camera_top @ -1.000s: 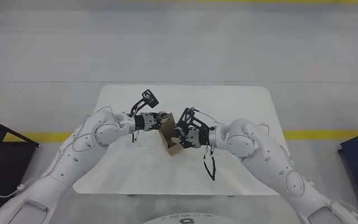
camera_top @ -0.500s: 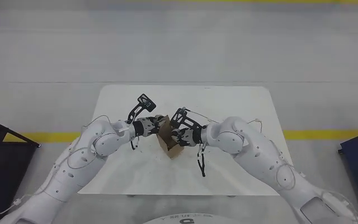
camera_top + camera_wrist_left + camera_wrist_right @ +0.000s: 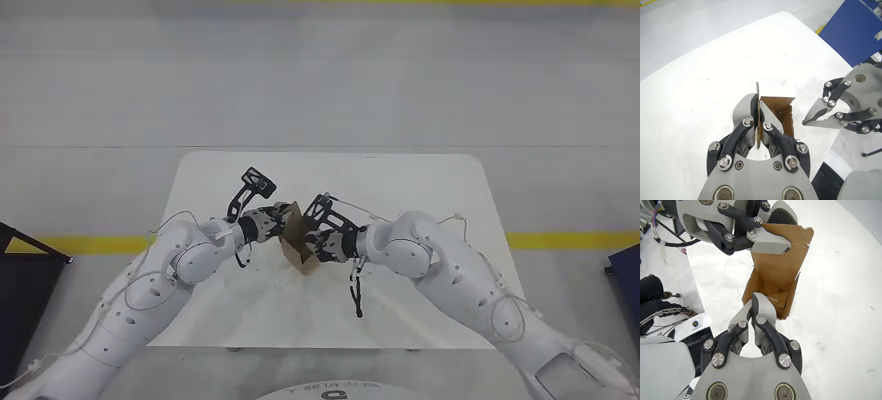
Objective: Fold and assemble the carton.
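1. both arms have drawn in slightly toward each other, the carton (image 3: 298,243) staying about where it was.
2. the carton is about mid-counter and half formed: its walls are up, one end is open and the flaps hang loose.
3. the left tool (image 3: 758,106) clamps one upright wall, one finger inside and one outside.
4. the right tool (image 3: 754,302) is pinched closed on nothing, its tips just beside the carton's open end.
5. this looks like repositioning only. the flaps remain unfolded, so the right tool probably must press one in while the left steadies.
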You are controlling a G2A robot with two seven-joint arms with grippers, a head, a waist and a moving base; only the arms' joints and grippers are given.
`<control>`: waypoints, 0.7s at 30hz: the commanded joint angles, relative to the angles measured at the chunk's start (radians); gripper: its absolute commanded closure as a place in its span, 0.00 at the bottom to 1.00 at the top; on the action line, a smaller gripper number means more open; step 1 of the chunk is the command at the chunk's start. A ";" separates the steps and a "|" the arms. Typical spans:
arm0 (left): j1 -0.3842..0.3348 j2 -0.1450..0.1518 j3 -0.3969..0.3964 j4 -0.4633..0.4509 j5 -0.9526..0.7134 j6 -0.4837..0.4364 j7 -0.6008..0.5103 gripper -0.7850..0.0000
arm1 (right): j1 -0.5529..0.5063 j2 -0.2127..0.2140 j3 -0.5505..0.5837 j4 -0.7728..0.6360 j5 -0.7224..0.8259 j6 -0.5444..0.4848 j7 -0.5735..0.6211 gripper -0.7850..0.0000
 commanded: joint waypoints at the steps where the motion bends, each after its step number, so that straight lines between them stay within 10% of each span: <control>1: 0.009 -0.001 -0.002 -0.008 0.001 0.018 -0.004 1.00 | -0.001 -0.002 -0.005 -0.002 -0.013 0.009 -0.003 1.00; 21: 0.017 -0.018 0.002 -0.024 0.000 0.020 -0.080 1.00 | 0.095 -0.057 -0.090 0.096 -0.038 0.189 0.088 1.00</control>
